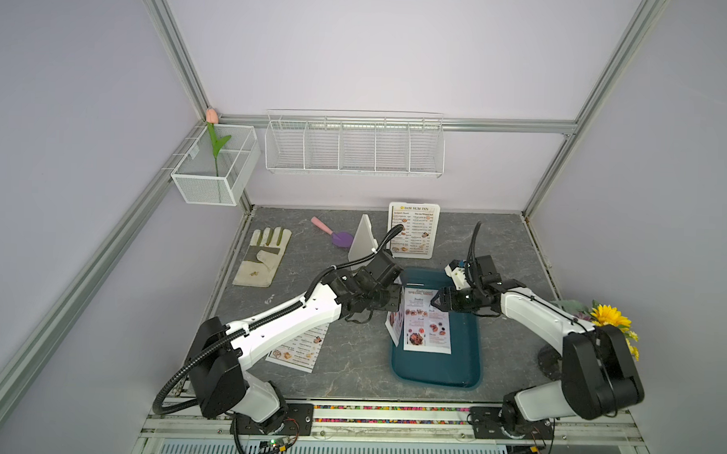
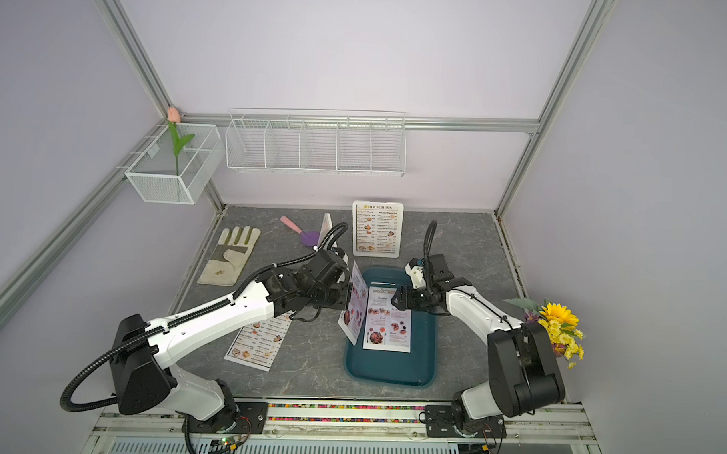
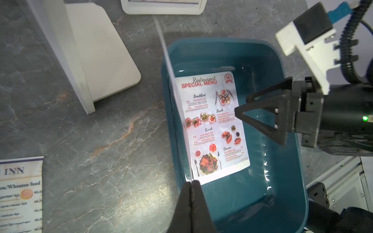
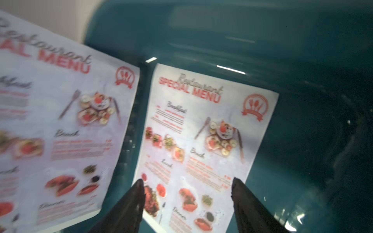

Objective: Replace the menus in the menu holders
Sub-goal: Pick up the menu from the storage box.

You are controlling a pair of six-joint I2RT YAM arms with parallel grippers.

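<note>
My left gripper (image 3: 191, 182) is shut on the edge of a SPECIAL MENU sheet (image 2: 357, 309), which it holds on edge over the left rim of the teal tray (image 1: 436, 363). A second SPECIAL MENU (image 1: 427, 321) lies flat in the tray. My right gripper (image 4: 187, 183) hovers open just above this flat sheet, holding nothing. At the back, one menu holder (image 1: 413, 230) stands with a DIM SUM INN menu in it. The other menu holder (image 1: 363, 240) stands to its left, seen from behind. Another DIM SUM INN menu (image 1: 297, 348) lies on the table under my left arm.
A work glove (image 1: 263, 258) lies at the left, and a pink-handled purple trowel (image 1: 332, 233) at the back. Yellow flowers (image 1: 608, 319) stand at the right edge behind my right arm. A wire basket (image 1: 214, 164) and a wire shelf (image 1: 354, 146) hang on the walls.
</note>
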